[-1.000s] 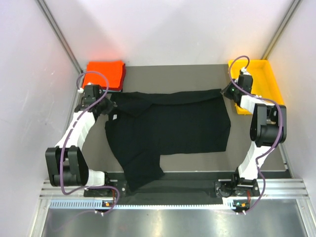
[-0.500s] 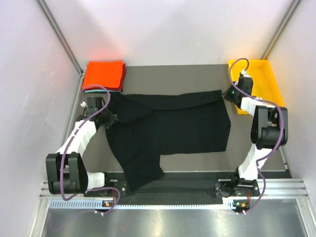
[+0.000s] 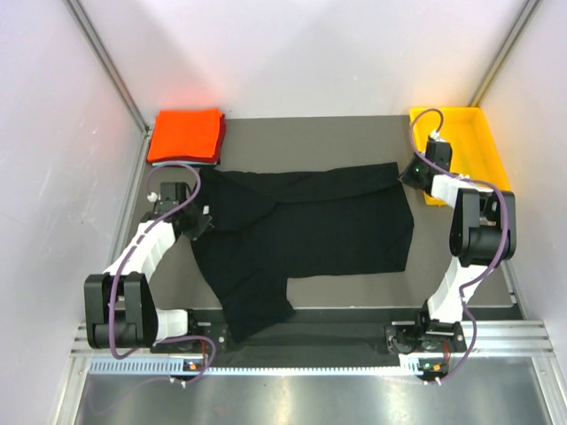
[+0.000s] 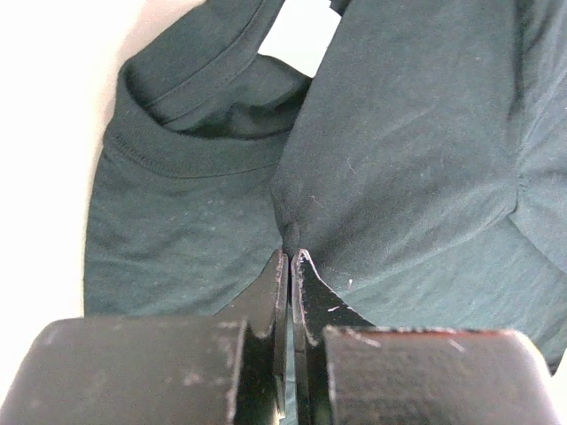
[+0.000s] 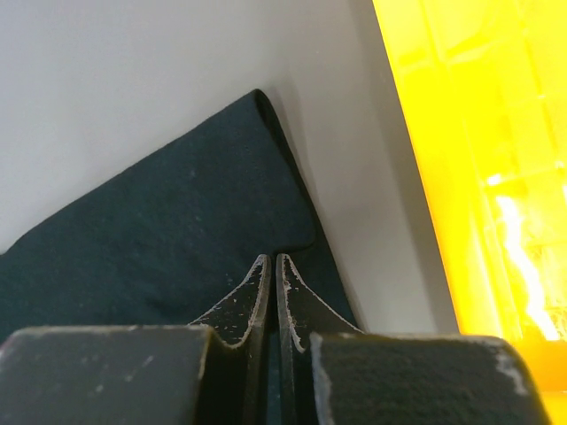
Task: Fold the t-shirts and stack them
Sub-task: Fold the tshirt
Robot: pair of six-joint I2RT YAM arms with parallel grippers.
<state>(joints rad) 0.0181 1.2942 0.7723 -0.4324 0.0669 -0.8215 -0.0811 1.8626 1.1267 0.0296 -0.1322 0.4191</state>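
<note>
A black t-shirt (image 3: 310, 226) lies spread on the table, its far edge folded toward the front. My left gripper (image 3: 202, 223) is at its left side near the collar; in the left wrist view (image 4: 290, 255) it is shut on a pinch of the black cloth. My right gripper (image 3: 404, 173) is at the shirt's far right corner; in the right wrist view (image 5: 269, 259) it is shut on the edge of the black t-shirt (image 5: 159, 239). A folded orange-red t-shirt (image 3: 186, 135) lies at the far left, on a teal one of which only an edge shows.
A yellow plastic tray (image 3: 478, 142) stands at the far right, right behind my right gripper; it also shows in the right wrist view (image 5: 478, 159). White walls close in the table on three sides.
My left gripper has drawn toward the front with the shirt's left side, pulling the folded far edge along. My right gripper has hardly moved.
</note>
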